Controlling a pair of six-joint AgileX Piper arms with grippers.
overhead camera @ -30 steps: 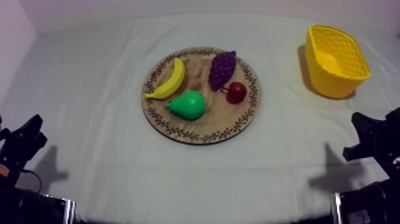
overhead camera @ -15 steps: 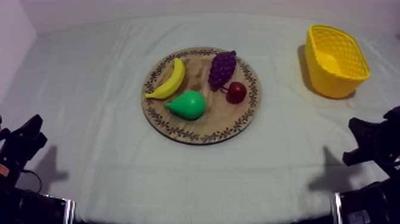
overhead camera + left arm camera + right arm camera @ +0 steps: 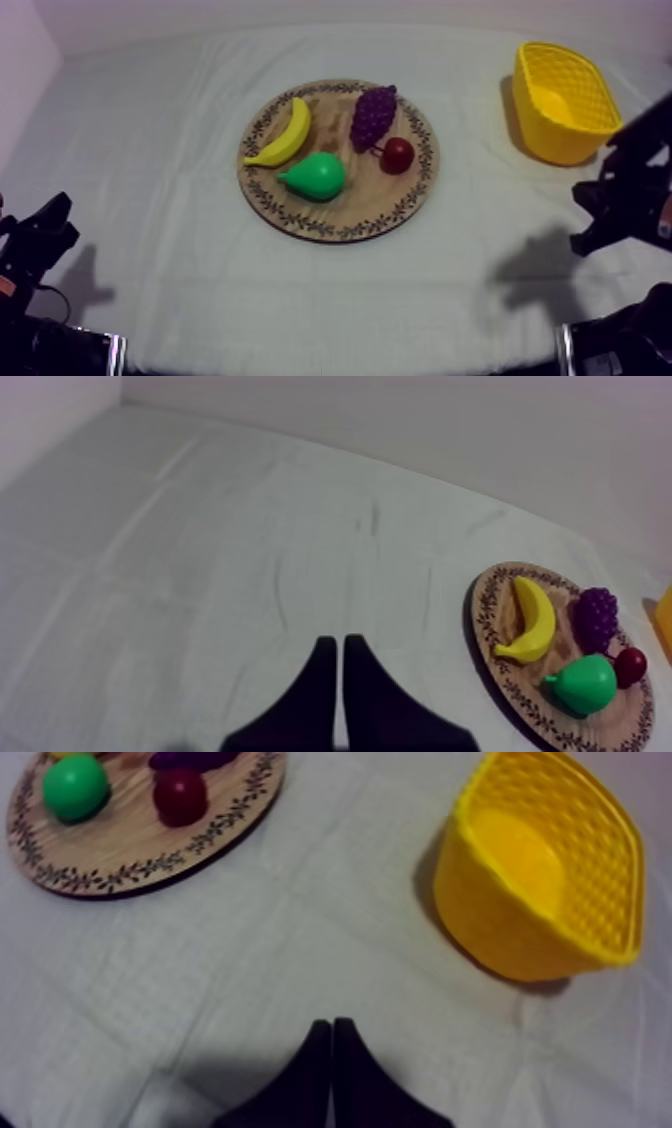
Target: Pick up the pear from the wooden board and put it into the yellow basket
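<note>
The green pear [image 3: 316, 176] lies on the near left part of the round wooden board [image 3: 340, 232], at the table's middle. The yellow basket [image 3: 565, 100] stands at the far right. My right gripper [image 3: 592, 215] hovers near the right edge, in front of the basket and well right of the board. In the right wrist view its fingers [image 3: 330, 1024] lie together as a narrow wedge over bare cloth, with the basket [image 3: 540, 862] and the pear [image 3: 75, 787] ahead. My left gripper [image 3: 45, 232] rests low at the left, shut [image 3: 334, 646], far from the pear [image 3: 585, 683].
On the board also lie a banana [image 3: 284, 134], a bunch of grapes [image 3: 373, 114] and a small red fruit [image 3: 398, 154]. Bare cloth stretches between the board and the basket and along the table's front.
My right arm has lifted from its low resting place and moved up toward the basket's side. The left arm and the fruit have stayed where they were.
</note>
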